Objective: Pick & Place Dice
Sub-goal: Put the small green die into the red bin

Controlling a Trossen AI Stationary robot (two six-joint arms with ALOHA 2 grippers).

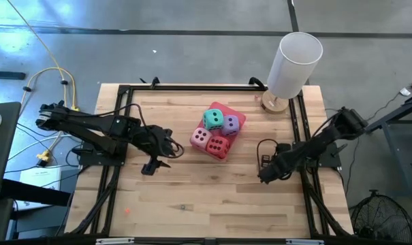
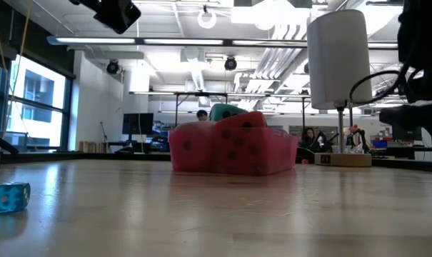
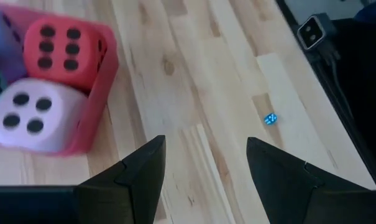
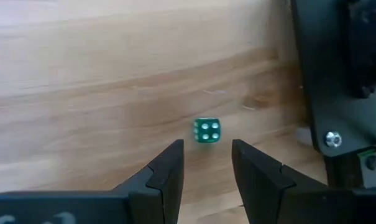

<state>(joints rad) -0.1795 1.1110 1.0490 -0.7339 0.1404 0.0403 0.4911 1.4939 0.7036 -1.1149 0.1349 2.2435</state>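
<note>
All 4 big dice sit in the pink tray [image 1: 238,117], which lies mid-table, nearer the far edge. The teal die [image 1: 212,119] & purple die [image 1: 230,124] are at the far side of it. The pale pink die [image 1: 201,138] & red die [image 1: 218,145] are at the near side, all packed close and touching.

The left gripper [image 1: 153,165] hangs just left of the tray. Its fingers are partly open w/ nothing in them. The right gripper [image 1: 265,175] is low by the table's right edge, next to the black frame rail [image 1: 302,146]. Its fingers are a little apart & hold nothing.

I think the big dice part looks done, or not begun if they're meant to come out; can't say which. The right gripper points at a tiny green die [image 4: 207,132] on the wood just past its fingertips. If that's next, it needs to go a bit forward & down so the die is between the fingers, then squeeze softly. The die is small, so the aim must be good. A tiny blue die [image 3: 270,118] lies alone on the wood, well apart from the tray, nearer the near edge.

Hard to see: from table height the tray wall hides most of the dice, and only a bit of teal & red pokes up. The white lamp [image 1: 295,64] at the far right corner is in sight up to its top in that view. From above, the tiny dice are too small to pick out for sure.
</note>
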